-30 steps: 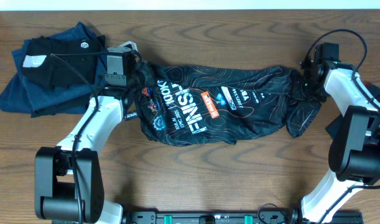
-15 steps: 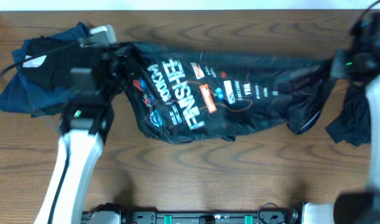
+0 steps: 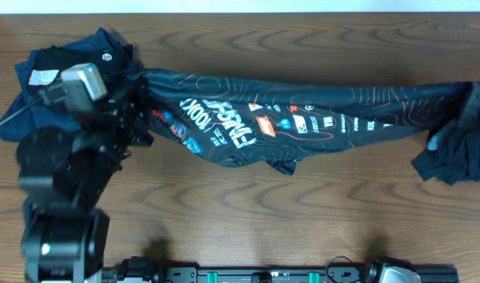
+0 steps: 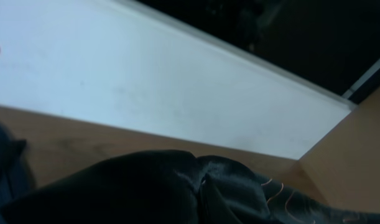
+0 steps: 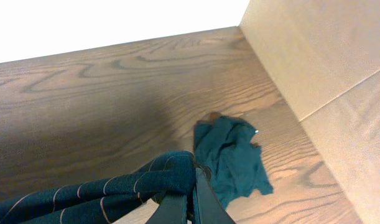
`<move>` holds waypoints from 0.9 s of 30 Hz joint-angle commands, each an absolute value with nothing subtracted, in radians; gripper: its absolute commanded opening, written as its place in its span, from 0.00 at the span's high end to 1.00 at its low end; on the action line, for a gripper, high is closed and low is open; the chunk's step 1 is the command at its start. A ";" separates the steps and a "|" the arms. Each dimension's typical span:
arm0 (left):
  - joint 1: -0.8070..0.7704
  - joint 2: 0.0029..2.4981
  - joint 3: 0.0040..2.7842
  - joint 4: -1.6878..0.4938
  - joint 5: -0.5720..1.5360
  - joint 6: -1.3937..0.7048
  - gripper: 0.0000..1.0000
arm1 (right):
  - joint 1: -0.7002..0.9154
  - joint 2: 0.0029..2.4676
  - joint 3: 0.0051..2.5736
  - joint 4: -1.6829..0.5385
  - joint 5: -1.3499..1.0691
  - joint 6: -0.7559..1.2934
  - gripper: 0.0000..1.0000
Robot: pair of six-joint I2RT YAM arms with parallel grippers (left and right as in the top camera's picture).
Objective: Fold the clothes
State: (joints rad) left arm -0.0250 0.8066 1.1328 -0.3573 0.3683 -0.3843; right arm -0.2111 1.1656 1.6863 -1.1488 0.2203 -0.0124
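The black T-shirt (image 3: 302, 118) with orange-white contour lines and white "FINISHER" lettering hangs stretched in a long band above the table between both grippers. My left gripper (image 3: 139, 85) holds its left end. In the left wrist view black fabric (image 4: 177, 193) covers the jaws, so the fingers are hidden. My right gripper (image 5: 193, 180) is shut on the shirt's right end (image 5: 115, 186), high above the table; in the overhead view it sits at the far right edge (image 3: 471, 94). The shirt's middle sags low.
A pile of dark blue and black garments (image 3: 43, 75) lies at the table's back left, beside my raised left arm (image 3: 63, 165). Another dark teal garment (image 3: 452, 153) lies crumpled at the right, also below my right gripper (image 5: 230, 155). A cardboard wall (image 5: 326, 81) stands on the right.
Both arms have risen and pulled apart. The T-shirt has gone from lying loosely spread out on the table to a taut band lifted between the grippers.
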 commanded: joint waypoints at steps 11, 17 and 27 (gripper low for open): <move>-0.016 0.849 1.202 -0.369 0.374 -0.321 0.94 | -0.224 1.216 1.702 -1.197 0.241 -0.094 0.99; -0.016 1.009 1.201 -0.387 0.374 -0.316 0.94 | -0.224 1.390 1.701 -1.331 0.133 -0.110 0.99; -0.019 1.426 1.201 -0.339 0.374 -0.307 0.94 | -0.221 1.788 1.701 -1.357 0.084 -0.111 0.99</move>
